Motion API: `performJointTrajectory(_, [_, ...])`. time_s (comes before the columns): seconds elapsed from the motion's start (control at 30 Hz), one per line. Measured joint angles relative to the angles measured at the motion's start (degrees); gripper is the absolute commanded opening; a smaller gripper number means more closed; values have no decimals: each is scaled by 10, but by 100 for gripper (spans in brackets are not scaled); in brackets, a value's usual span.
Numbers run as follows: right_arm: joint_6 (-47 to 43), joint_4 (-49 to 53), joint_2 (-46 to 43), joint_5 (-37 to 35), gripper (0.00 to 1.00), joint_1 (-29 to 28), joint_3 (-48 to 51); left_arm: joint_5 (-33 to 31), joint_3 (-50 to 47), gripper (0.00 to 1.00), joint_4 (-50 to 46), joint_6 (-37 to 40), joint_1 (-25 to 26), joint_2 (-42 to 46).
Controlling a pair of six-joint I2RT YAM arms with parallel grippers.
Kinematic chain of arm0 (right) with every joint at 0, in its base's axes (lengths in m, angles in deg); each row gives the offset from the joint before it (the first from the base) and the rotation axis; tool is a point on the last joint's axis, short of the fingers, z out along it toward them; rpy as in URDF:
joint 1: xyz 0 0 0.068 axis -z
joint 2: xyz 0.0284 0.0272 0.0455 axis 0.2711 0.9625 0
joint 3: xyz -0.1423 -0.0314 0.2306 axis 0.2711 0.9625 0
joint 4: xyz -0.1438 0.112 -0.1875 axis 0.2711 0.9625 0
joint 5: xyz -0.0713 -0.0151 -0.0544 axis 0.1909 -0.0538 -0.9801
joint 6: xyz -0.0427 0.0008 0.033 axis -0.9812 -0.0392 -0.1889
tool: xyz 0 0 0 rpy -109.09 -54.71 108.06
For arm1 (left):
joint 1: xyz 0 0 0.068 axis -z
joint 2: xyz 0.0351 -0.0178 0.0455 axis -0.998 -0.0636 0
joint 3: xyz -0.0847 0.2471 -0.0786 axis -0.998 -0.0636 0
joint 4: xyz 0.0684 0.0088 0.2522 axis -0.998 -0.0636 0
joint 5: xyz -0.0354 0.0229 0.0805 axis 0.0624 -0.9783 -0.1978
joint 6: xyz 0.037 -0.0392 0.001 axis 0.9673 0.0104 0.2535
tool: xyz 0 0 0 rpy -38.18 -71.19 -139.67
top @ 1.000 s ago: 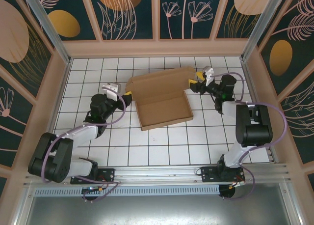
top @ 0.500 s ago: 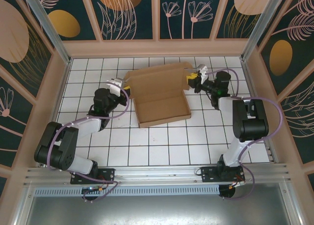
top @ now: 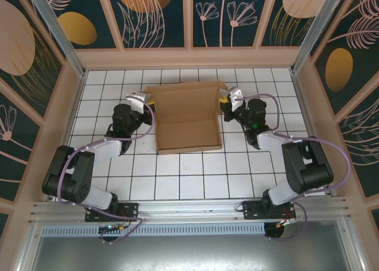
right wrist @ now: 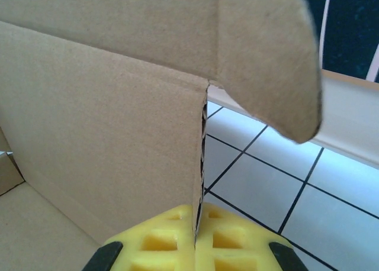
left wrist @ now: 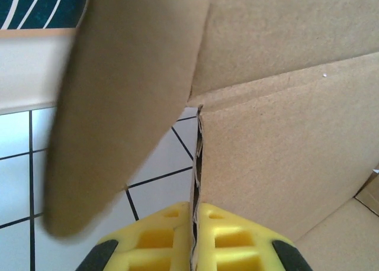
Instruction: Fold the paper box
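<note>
I see the left gripper [top: 148, 101] and right gripper [top: 225, 100] pinched tight on the left and right edges of the paper box's [top: 188, 126] raised far panel.

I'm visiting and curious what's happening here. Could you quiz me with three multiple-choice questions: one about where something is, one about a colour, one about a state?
1. Where do the left gripper and right gripper hold the paper box?
A. its near edge
B. its rear panel's side edges
C. its underside
2. What colour are the pads?
A. red
B. yellow
C. blue
3. The box is:
A. open
B. closed
C. crushed flat
Answers: 1 B, each gripper pinches a panel edge; 2 B, the wrist views show yellow; 3 A, its inside floor is exposed.
</note>
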Motion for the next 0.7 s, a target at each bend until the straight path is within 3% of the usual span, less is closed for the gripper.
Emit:
performJointTrajectory(0.27, [95,-18,-15,-184,0,-83,16,-61,-5,10,10,-65,22,0])
performJointTrajectory(0.7, [213,-121,30,-312,0,-161,32,-154,-33,23,86,-183,47,-3])
